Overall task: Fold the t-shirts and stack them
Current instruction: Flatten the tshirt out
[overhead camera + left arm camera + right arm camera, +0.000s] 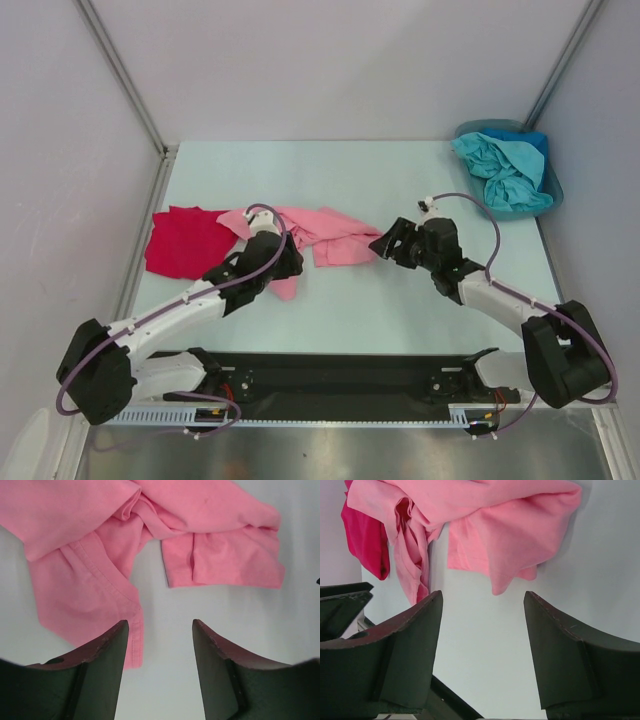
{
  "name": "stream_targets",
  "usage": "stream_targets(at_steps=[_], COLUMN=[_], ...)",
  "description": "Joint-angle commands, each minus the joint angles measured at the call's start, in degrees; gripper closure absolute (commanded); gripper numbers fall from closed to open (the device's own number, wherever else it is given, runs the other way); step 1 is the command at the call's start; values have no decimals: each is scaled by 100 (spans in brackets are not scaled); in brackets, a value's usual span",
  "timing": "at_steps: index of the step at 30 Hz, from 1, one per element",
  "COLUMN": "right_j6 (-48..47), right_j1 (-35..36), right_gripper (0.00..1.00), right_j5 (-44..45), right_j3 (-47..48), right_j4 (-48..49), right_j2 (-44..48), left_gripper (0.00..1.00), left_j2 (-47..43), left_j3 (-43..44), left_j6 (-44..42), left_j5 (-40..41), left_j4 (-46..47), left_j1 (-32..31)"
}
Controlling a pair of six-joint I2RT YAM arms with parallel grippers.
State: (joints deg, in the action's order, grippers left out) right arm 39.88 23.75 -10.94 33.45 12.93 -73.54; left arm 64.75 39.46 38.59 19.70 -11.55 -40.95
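Observation:
A crumpled light pink t-shirt (pixel 325 235) lies mid-table; it also shows in the left wrist view (pixel 100 545) and the right wrist view (pixel 495 525). A bright red t-shirt (pixel 185 240) lies flat to its left, its edge showing in the right wrist view (pixel 367 540). Teal and blue shirts (pixel 505 170) sit bunched in a bin at the far right. My left gripper (pixel 285 258) (pixel 160 625) is open and empty over the pink shirt's near edge. My right gripper (pixel 385 245) (pixel 482 597) is open and empty just right of the pink shirt.
A blue-grey bin (pixel 555 190) holding the teal and blue shirts stands at the table's far right corner. Grey walls with metal posts close off the left, back and right. A black rail (pixel 340 375) runs along the near edge between the arm bases.

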Motion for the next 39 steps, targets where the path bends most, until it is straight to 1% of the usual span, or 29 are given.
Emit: stream_targets(at_steps=[1, 6, 12, 15, 19, 20, 21, 22, 24, 28, 30, 32, 33, 34, 37, 39], right_j6=[55, 248, 406, 477, 495, 495, 495, 495, 486, 486, 442, 424, 381, 363, 257, 231], right_j1=[-28, 7, 288, 437, 587, 605, 640, 649, 684, 710, 719, 719, 728, 728, 710, 623], right_gripper=[30, 32, 34, 37, 46, 52, 55, 60, 62, 71, 72, 68, 66, 58, 49, 48], right_j5=[4, -101, -31, -14, 74, 83, 109, 118, 136, 162, 189, 189, 206, 215, 285, 268], right_j3=[-102, -251, -304, -304, -278, -260, -252, -251, -208, -164, -137, -111, -93, -85, -84, -102], right_j4=[254, 482, 781, 930, 1019, 1027, 1036, 1036, 1045, 1036, 1001, 958, 922, 896, 773, 720], right_j2=[191, 68, -318, -512, -679, -714, -741, -758, -802, -829, -838, -829, -829, -794, -698, -688], left_gripper=[41, 41, 41, 42, 42, 42, 42, 42, 42, 43, 43, 43, 43, 43, 43, 43], left_j2=[-6, -111, -147, -173, -252, -287, -305, -323, -349, -384, -419, -463, -472, -498, -560, -560], left_j3=[-158, -202, -193, -237, -316, -325, -343, -351, -360, -360, -360, -360, -360, -360, -369, -387], left_j6=[-1, -9, -9, 8, 26, 17, 17, 17, 17, 0, -9, -27, -27, -36, -44, -44], left_j5=[-283, -283, -344, -397, -406, -415, -415, -423, -432, -467, -467, -441, -432, -432, -432, -432], left_j4=[408, 426, 435, 443, 470, 470, 470, 470, 470, 461, 452, 435, 426, 408, 391, 399], left_j1=[26, 34, 34, 26, 26, 26, 34, 26, 34, 26, 26, 34, 34, 34, 34, 34])
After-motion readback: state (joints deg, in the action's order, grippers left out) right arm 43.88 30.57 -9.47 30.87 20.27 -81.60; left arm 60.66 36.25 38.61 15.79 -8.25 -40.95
